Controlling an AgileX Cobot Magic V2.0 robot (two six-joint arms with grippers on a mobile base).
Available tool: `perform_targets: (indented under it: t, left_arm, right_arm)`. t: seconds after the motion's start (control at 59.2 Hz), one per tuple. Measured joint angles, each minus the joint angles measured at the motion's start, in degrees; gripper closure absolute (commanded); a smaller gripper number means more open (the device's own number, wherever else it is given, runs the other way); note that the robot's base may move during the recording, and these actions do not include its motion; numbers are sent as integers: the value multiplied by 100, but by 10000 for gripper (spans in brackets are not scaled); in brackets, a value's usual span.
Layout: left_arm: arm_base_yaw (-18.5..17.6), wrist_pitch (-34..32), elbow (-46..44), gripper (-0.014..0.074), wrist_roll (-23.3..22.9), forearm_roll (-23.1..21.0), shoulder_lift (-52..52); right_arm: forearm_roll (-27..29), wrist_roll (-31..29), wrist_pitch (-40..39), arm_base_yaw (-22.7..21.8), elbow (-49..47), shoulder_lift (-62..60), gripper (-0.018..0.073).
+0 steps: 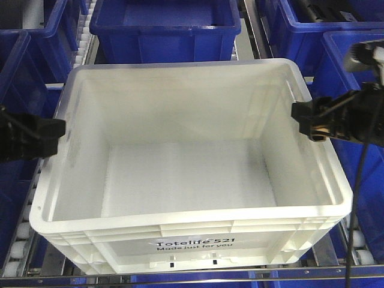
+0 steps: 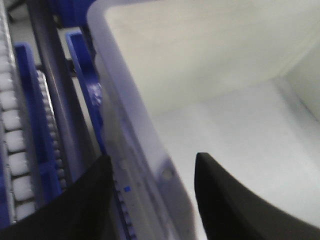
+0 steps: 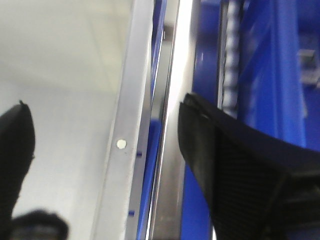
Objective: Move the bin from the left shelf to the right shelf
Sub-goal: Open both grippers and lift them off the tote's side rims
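Two grippers flank the bin (image 1: 192,168), one at each short side, and both stand with fingers apart: the wrist views show the left gripper (image 2: 150,192) straddling the left rim, one finger outside and one inside, and the right gripper (image 3: 105,145) straddling the right rim likewise. Neither has closed on the plastic yet, as far as I can judge.

The bin sits on a roller rack (image 1: 21,240), its printed front wall at the rack's near edge, with blue crates (image 1: 165,27) crowding the far edge and both sides.

Risks, as I judge them: the rim is thick, rolled and smooth, so a shallow or uneven pinch could slip once the weight comes on. If one side closes before the other, the bin may skate sideways on the white rollers. Lifting unevenly would tilt it and could catch a corner on the neighbouring crates, which stand just beside it. The outer fingers have little room between the rim and those crates.

The bin is white, slightly translucent moulded plastic, rectangular, with ribbed outer walls and a finely textured floor. The crates are glossy dark blue; the rack rails are grey metal.
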Motion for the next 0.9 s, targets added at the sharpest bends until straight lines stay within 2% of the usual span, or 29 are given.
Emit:
perform_targets:
  t: [0.237,0.389,0.609,0.727,0.896]
  left_arm:
    - [0,-1083,1160,231,63,-42,-1394]
    - [0,-1268,1891,231,99,-59,-2673]
    - [0,-1425,2724,231,111,-59,-4260]
    - [0,-1630,2798,231,131,50,-4602]
    - [0,-1703,2822,231,142,63,-4616]
  right_arm:
    - [13,-435,-1333,0,1241,-1204,10]
    - [18,-555,-1975,0,2237,-2218,10]
    - [18,-792,-2270,0,3419,-3573,10]
    - [18,-824,-2707,0,3613,-3835,10]
    - [25,-837,-2816,0,3632,-3844,10]
